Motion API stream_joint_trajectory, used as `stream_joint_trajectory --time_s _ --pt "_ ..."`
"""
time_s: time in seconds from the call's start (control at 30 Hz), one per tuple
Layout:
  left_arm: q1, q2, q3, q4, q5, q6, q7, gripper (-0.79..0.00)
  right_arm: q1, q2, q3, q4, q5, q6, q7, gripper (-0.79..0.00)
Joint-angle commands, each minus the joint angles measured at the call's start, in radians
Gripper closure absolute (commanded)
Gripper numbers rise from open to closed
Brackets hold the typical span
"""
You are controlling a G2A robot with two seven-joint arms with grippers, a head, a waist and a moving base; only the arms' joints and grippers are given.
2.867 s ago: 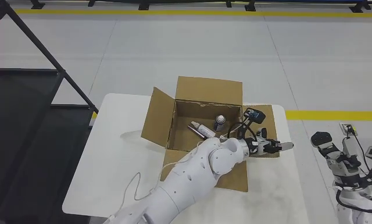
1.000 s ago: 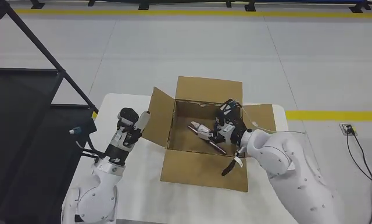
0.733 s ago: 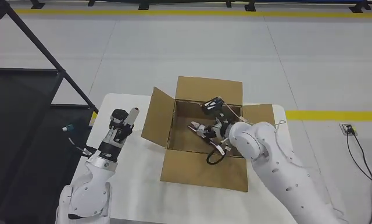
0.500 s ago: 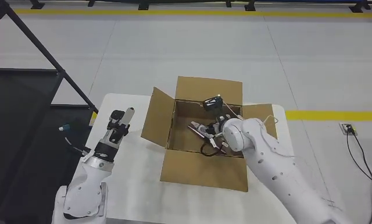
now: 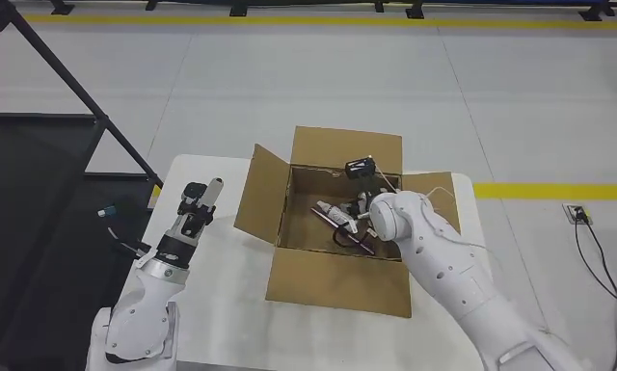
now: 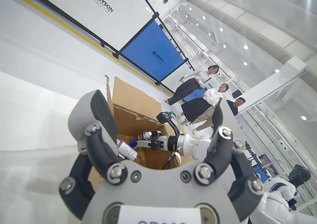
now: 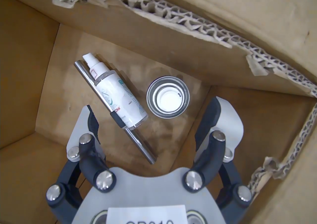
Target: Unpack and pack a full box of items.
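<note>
An open cardboard box [image 5: 337, 279] stands in the middle of the white table [image 5: 222, 304]. On its floor lie a white spray bottle [image 7: 116, 93] and a metal rod [image 7: 141, 143] side by side. A round can [image 7: 168, 100] stands upright beside them. My right gripper [image 7: 153, 108] hangs open inside the box just above these items, holding nothing. From above, the right gripper [image 5: 360, 205] is near the middle of the box, near the spray bottle [image 5: 335, 215]. My left gripper [image 5: 200, 193] is raised over the table's left side, open and empty, facing the box [image 6: 133, 108].
The box flaps spread outward: left flap [image 5: 258, 193], right flap [image 5: 439, 193], back flap [image 5: 347, 147]. Torn cardboard edges [image 7: 188, 24] line the rim by the right gripper. A dark metal frame [image 5: 58, 226] stands left of the table.
Over the last second the left arm drew away from the box's left flap and stopped. The right wrist swung left inside the box, then shifted back to the right.
</note>
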Motion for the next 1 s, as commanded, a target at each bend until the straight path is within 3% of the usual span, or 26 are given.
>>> stream_joint_trajectory --time_s 0.0,0.03,0.07,0.13,0.23,0.33,0.6,0.73,0.97 --pt "0.000 0.000 0.000 0.000 0.000 0.000 0.000 -0.785 0.002 -0.004 0.004 0.021 0.004 -0.002 -0.022 -0.757" --pt "0.000 0.000 0.000 0.000 0.000 0.000 0.000 -0.785 0.003 -0.006 0.004 0.031 0.005 -0.005 -0.029 -0.711" --pt "0.000 0.000 0.000 0.000 0.000 0.000 0.000 -0.785 0.005 -0.009 0.005 0.039 0.006 -0.007 -0.035 -0.603" --pt "0.000 0.000 0.000 0.000 0.000 0.000 0.000 -0.785 0.008 -0.013 0.005 0.055 0.009 -0.012 -0.045 -0.536" --pt "0.000 0.000 0.000 0.000 0.000 0.000 0.000 -0.785 0.015 -0.021 0.007 0.080 0.013 -0.019 -0.056 -0.502" --pt "0.000 0.000 0.000 0.000 0.000 0.000 0.000 -0.785 0.021 -0.028 0.006 0.100 0.012 -0.021 -0.064 -0.385" --pt "0.000 0.000 0.000 0.000 0.000 0.000 0.000 -0.785 0.028 -0.040 0.016 0.118 0.013 -0.037 -0.086 -0.231" --pt "0.000 0.000 0.000 0.000 0.000 0.000 0.000 -0.785 0.017 -0.034 0.033 0.074 0.000 -0.062 -0.088 -0.003" --pt "0.000 0.000 0.000 0.000 0.000 0.000 0.000 -0.785 -0.063 0.004 0.101 -0.154 -0.071 -0.070 -0.014 0.000"
